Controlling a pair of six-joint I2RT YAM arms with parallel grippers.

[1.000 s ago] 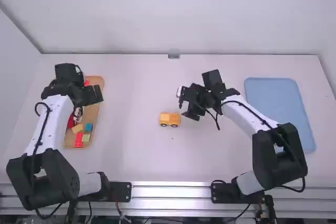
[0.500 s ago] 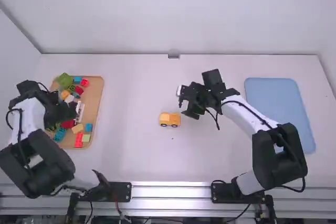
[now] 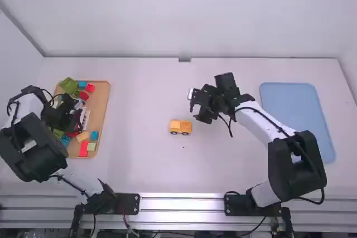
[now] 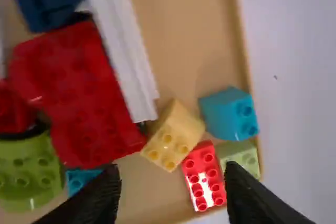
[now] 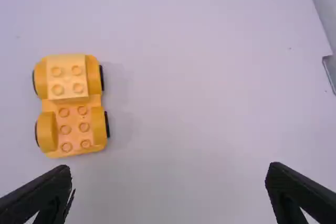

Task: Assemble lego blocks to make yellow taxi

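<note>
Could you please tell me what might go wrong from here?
The yellow block sits close beside the small red block, so the open left gripper might catch both. The long white piece nearby could get nudged. The yellow car stands on wheels, unheld, so it might roll.

On my worktop (image 3: 139, 165), the tray (image 3: 102, 107) lies to my left, with loose blocks (image 3: 83, 150) in both its near and far parts. Right of it, near the middle, stands a wheeled base (image 5: 73, 128), one block (image 5: 67, 80) on its end. Well apart, to my right, lies a panel (image 3: 295, 118).
</note>
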